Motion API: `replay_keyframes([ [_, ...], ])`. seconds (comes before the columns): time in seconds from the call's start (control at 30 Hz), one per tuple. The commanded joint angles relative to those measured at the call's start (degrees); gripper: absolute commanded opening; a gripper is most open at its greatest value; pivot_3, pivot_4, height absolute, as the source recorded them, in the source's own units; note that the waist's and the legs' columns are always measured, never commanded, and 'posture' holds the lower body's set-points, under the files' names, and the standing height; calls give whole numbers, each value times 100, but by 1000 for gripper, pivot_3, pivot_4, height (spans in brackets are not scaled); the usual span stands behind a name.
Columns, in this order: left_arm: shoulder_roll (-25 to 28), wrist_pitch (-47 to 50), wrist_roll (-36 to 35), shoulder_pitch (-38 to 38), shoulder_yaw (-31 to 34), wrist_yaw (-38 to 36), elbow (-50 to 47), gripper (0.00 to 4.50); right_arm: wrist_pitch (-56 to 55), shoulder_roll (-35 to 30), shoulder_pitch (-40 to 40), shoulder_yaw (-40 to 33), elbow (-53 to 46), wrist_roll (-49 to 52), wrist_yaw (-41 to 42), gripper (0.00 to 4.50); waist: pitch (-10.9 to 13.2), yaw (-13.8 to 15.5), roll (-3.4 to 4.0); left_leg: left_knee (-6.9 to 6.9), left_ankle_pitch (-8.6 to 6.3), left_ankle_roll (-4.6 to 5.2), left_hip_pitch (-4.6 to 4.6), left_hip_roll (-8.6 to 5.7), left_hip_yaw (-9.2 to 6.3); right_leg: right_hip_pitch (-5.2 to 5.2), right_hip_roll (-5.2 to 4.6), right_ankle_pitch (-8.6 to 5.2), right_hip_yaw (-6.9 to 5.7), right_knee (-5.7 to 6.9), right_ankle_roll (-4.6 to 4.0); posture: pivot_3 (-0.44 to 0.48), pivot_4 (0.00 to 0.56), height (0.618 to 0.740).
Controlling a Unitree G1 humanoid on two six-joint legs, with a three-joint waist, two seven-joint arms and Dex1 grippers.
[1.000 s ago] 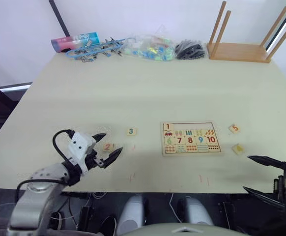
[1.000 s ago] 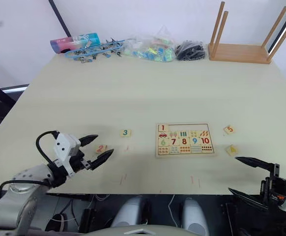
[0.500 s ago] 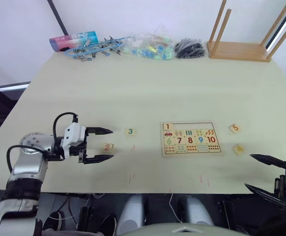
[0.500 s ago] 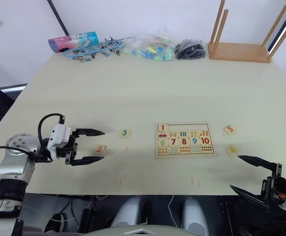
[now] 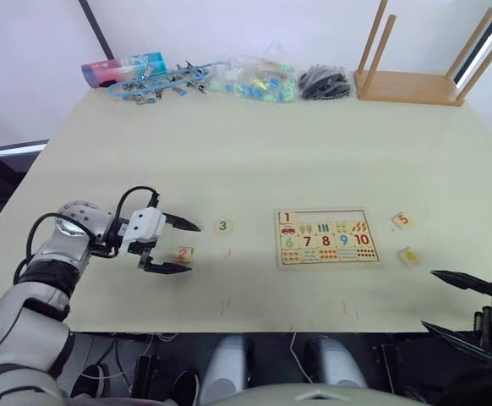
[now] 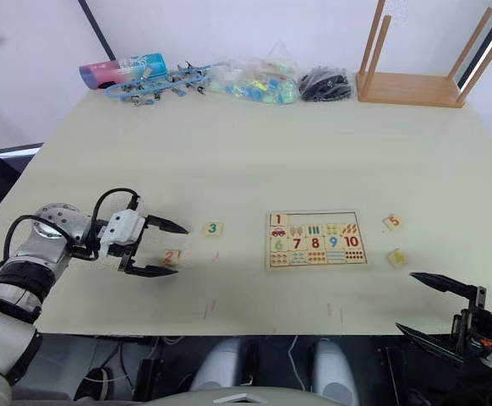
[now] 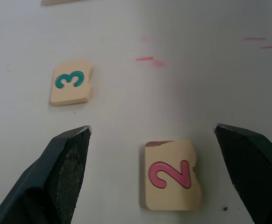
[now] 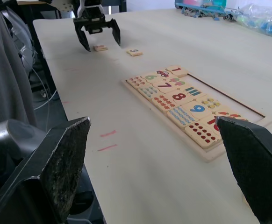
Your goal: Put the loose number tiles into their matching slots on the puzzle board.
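Note:
The puzzle board [image 5: 326, 247] lies right of the table's middle; a red 1 tile [image 5: 287, 217] sits in the first of its upper slots [image 5: 335, 217], and the rest of that row is bare. My left gripper [image 5: 192, 248] is open low over the table, its fingers either side of the loose 2 tile [image 7: 172, 174] without touching it. The green 3 tile [image 5: 222, 226] lies just beyond. Right of the board lie the 5 tile [image 5: 403, 221] and a yellow-printed tile [image 5: 410, 255]. My right gripper [image 5: 429, 298] hangs open and empty at the table's front right edge.
An upturned wooden stool [image 5: 411, 85] stands at the back right. Along the back edge lie a bag of coloured bits [image 5: 254, 80], a black bundle [image 5: 326, 85], blue tools [image 5: 157, 83] and a tube [image 5: 123, 69]. Small red marks [image 5: 225, 304] dot the front of the table.
My left gripper has levelled out and sunk a little, so its open fingers now flank the 2 tile. The right gripper has not moved. The tiles have not moved.

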Motion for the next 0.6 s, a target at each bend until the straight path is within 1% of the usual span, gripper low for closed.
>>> replay_keyframes([
  [0.03,197,-189,-303,-212,-370,-176,108,4457,-94,-54,26,-122,-171,56,-8,4500,1,12,1,0,0,0,0,1,-1,0,2,0,1,0,0,0,150,737],
  [0.1,228,-286,-362,-296,-579,-176,175,4457,-95,-66,15,-125,-165,53,-15,4500,2,26,-1,1,0,0,1,1,-2,0,5,0,2,1,-1,0,150,737],
  [0.2,208,-427,-355,-387,-708,-176,396,4457,-92,-77,9,-133,-164,53,-27,4500,2,25,-2,5,0,0,0,1,0,1,4,0,6,1,0,0,150,737],
  [0.37,116,-392,-394,-449,-595,-176,678,4457,-67,-96,-6,-113,-180,51,-45,4500,3,17,-1,6,1,0,1,0,2,0,8,0,8,3,1,0,150,737],
  [0.6,167,-438,-379,-462,-665,-176,722,4457,-31,-141,-84,-54,-194,40,-85,4500,3,17,-1,8,1,-1,2,2,1,0,9,0,8,6,1,0,150,737],
])
